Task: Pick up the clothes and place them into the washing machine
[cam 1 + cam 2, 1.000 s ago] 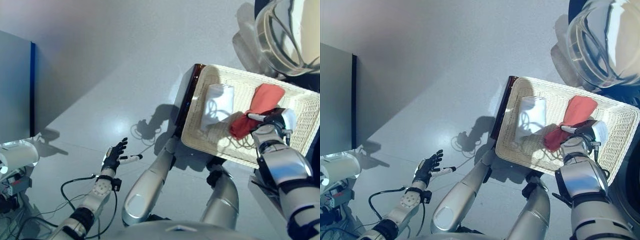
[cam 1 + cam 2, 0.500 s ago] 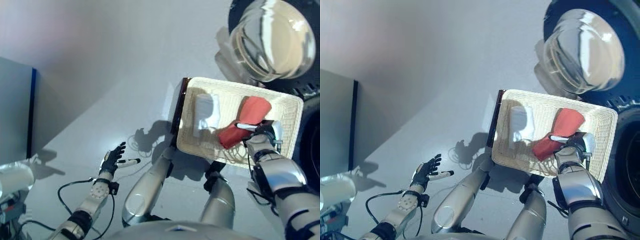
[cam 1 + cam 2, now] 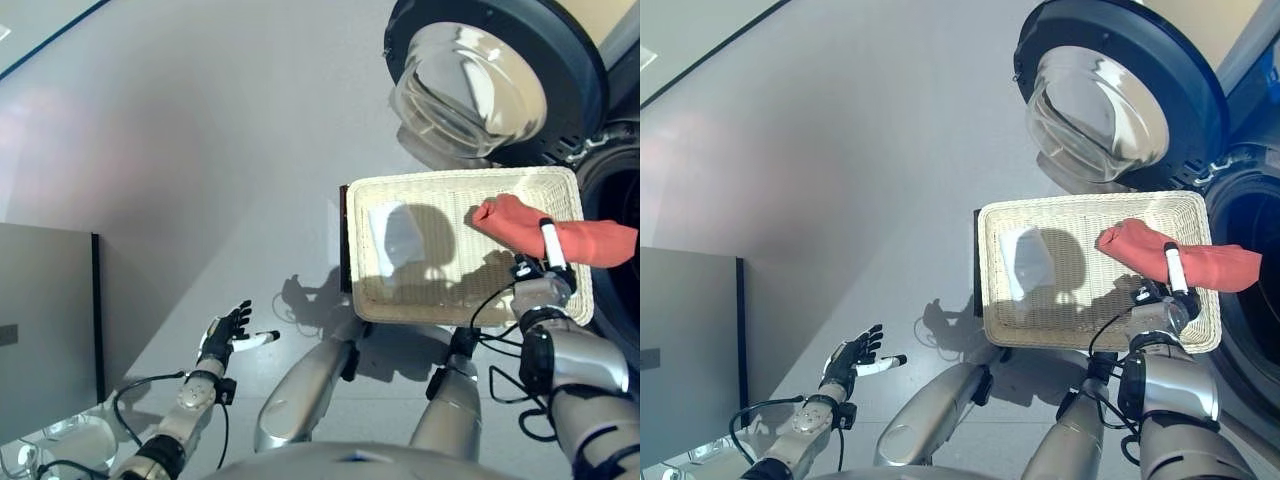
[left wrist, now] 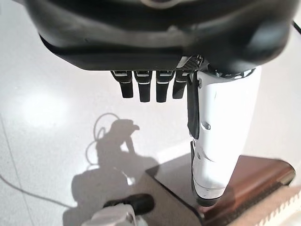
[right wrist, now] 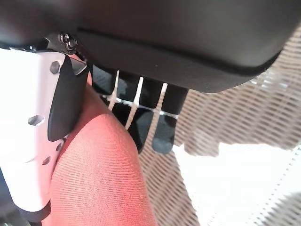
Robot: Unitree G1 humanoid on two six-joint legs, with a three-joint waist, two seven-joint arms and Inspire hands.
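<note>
My right hand (image 3: 541, 272) is shut on a red cloth (image 3: 560, 236), which hangs lifted above the right end of the white wicker basket (image 3: 440, 192). In the right wrist view the red cloth (image 5: 99, 183) is pinched between the thumb and the curled fingers (image 5: 155, 125). A white cloth (image 3: 392, 238) lies in the basket's left half. The washing machine's drum opening (image 3: 1245, 230) shows dark at the right edge, its round glass door (image 3: 470, 88) swung open beyond the basket. My left hand (image 3: 226, 330) hovers open over the floor at lower left, holding nothing.
The basket rests on a dark brown stand (image 3: 347, 240) whose edge shows at its left side. A grey cabinet (image 3: 45, 320) stands at the far left. Bare grey floor (image 3: 200, 150) lies between the cabinet and the basket.
The camera has swung, bringing more of the washing machine door into view. My right hand has lifted the red cloth out of the basket and carried it right, toward the drum opening.
</note>
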